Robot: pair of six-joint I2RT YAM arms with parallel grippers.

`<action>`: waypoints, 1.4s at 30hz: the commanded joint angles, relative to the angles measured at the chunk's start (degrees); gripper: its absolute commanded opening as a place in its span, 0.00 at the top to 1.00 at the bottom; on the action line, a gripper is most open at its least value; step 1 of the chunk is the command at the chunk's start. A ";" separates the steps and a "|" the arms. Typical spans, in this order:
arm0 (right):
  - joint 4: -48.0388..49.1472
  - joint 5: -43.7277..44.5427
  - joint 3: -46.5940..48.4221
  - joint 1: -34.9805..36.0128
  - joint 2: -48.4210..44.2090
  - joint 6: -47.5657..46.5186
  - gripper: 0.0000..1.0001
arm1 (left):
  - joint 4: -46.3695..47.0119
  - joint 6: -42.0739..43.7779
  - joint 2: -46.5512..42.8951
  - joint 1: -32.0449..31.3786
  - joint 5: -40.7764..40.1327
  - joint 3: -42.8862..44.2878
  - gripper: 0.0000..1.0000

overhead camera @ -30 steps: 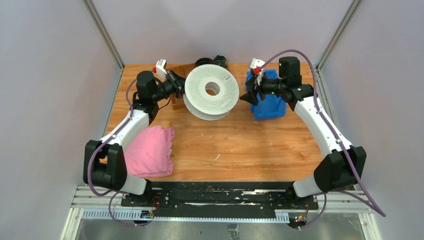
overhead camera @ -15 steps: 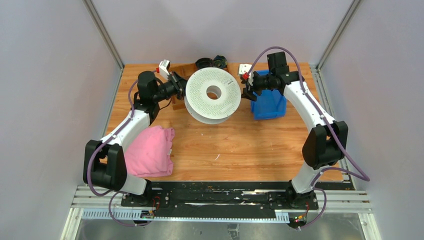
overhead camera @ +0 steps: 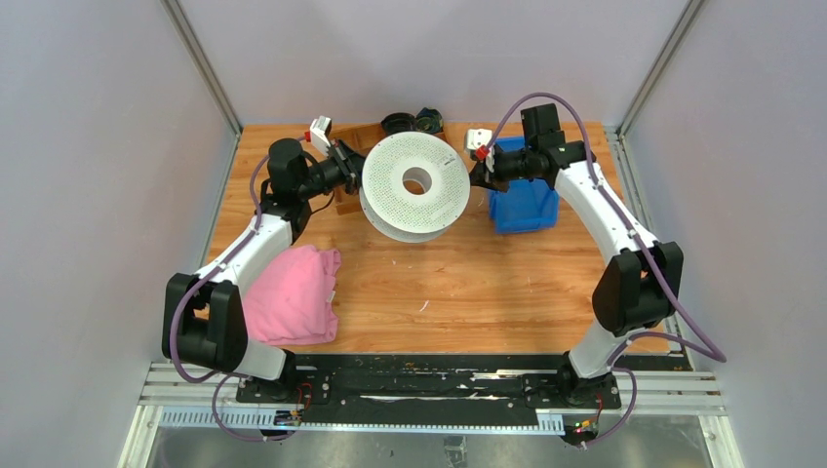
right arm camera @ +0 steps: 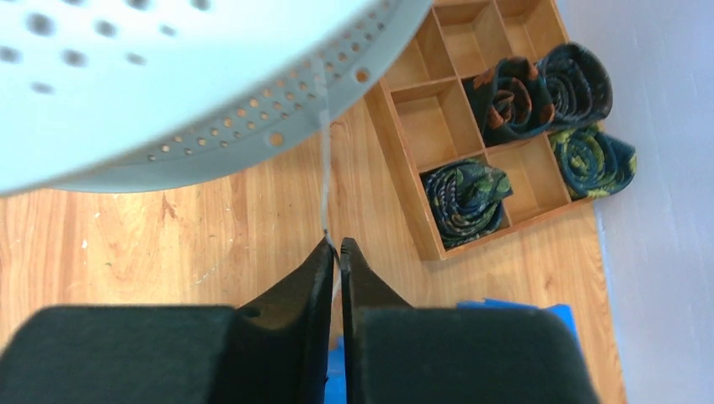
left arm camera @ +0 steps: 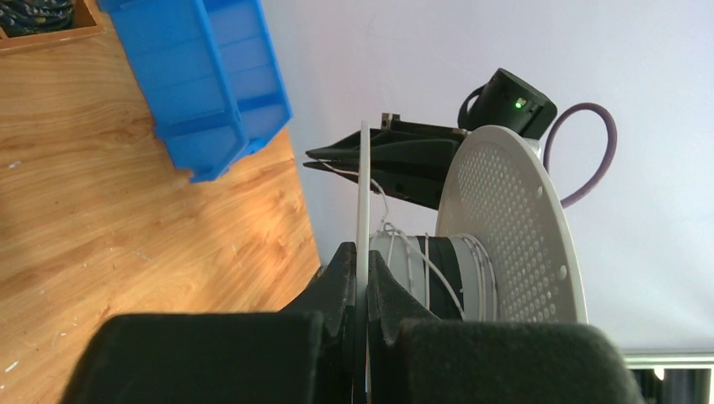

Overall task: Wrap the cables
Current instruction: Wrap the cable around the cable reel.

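1. The left pincer [left arm camera: 360, 263] is clamped on one flange of the perforated white spool [overhead camera: 414, 180], holding it by its edge over the bench [overhead camera: 468, 283].
2. The right pincer [right arm camera: 337, 247] is pinched almost shut on the thin white cable [right arm camera: 323, 160]. The cable runs straight from its tips up to the spool's rim, near the blue bin [overhead camera: 527, 210]. A few turns already lie on the hub.
3. The cable is hair-thin, so a hard pull could slip it out of the pinch and slacken the wound turns.
4. The line crosses the flange edge, so it may snag there instead of dropping onto the hub.
5. Too much tension could twist the spool in its edge grip.
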 commanded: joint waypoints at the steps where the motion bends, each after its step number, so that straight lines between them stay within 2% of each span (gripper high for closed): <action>1: -2.07 -3.06 -0.36 1.10 -2.59 1.59 0.99 | 3.74 -0.33 -0.99 -0.29 0.10 1.38 1.00; 6: -2.87 -6.63 -3.45 1.16 -6.32 8.85 0.99 | 3.74 0.06 -0.62 -0.29 -3.24 1.55 1.00; 10: 1.24 -9.26 -7.16 1.17 -9.09 21.94 0.99 | 3.79 -0.65 0.73 -0.29 -5.06 2.72 1.00; 13: 10.31 -8.13 -10.85 1.14 -10.29 38.57 0.99 | 3.79 -0.41 1.09 -0.20 -8.24 2.85 1.00; 17: 26.55 -0.57 -15.85 1.24 -9.95 65.13 0.99 | 3.74 -0.31 1.10 -0.20 -12.00 2.70 1.00; 21: 31.48 5.07 -17.21 1.29 -8.44 79.33 0.99 | 3.74 -0.41 0.54 -0.20 -13.57 1.30 1.00; 24: 37.34 4.47 -19.27 1.34 -8.44 89.90 0.99 | 3.74 0.40 -0.43 -0.20 -14.85 -0.10 1.00; 26: 40.94 3.68 -20.53 1.40 -8.59 94.66 0.99 | 3.74 0.69 -0.38 -0.20 -14.97 -0.17 1.00; 35: 41.35 4.81 -21.03 2.32 -8.77 102.01 0.99 | 3.97 2.94 -0.38 -0.34 -16.35 -0.61 1.00; 42: 48.74 4.60 -23.44 4.13 -6.70 110.12 0.99 | 11.04 1.12 -1.32 -1.14 -17.02 -3.22 0.99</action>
